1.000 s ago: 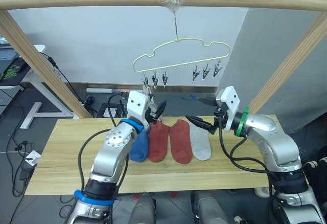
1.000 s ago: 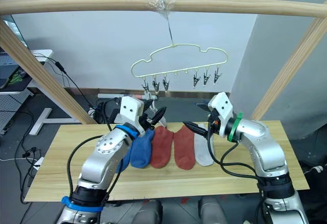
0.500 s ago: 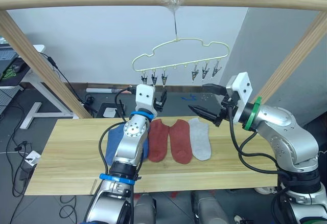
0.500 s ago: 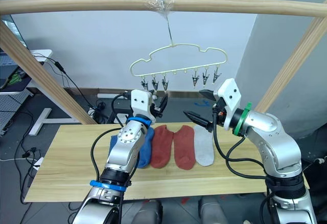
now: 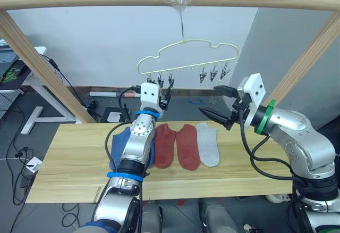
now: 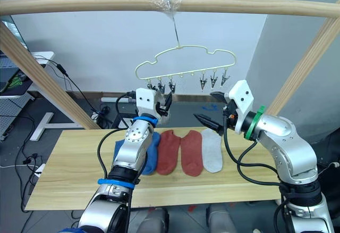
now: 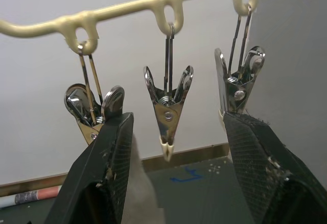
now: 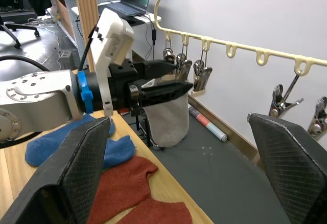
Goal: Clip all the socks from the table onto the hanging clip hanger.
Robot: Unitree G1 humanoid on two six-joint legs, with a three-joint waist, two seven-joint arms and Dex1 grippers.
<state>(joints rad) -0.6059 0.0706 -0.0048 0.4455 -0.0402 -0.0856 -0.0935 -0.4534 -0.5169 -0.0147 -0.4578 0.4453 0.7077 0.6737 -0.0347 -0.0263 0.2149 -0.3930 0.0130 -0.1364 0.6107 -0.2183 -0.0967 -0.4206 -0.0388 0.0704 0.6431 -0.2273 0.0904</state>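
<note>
The pale-yellow clip hanger [image 5: 183,42] hangs from the pole, with three metal clips [image 5: 160,78] on the left of its bar and three on the right. My left gripper [image 5: 166,96] is raised right under the left clips [image 7: 168,106], its fingers [image 7: 110,168] apart. A light grey sock [image 8: 166,119] hangs down along one of its fingers; what holds it there I cannot tell. My right gripper [image 5: 208,100] hovers wide open, below the right clips. On the table [image 5: 69,158] lie blue socks [image 5: 119,145], two rust-red socks [image 5: 164,145] and a light grey one [image 5: 208,145], side by side.
A round wooden pole [image 5: 106,0] spans the top, with slanted posts at the left [image 5: 37,65] and right [image 5: 303,68]. Cables [image 5: 106,108] lie on the floor behind the table. A white desk [image 5: 32,92] stands far left.
My left gripper, already raised, shifted a little closer to the hanger's left clips. My right gripper lifted, staying open.
</note>
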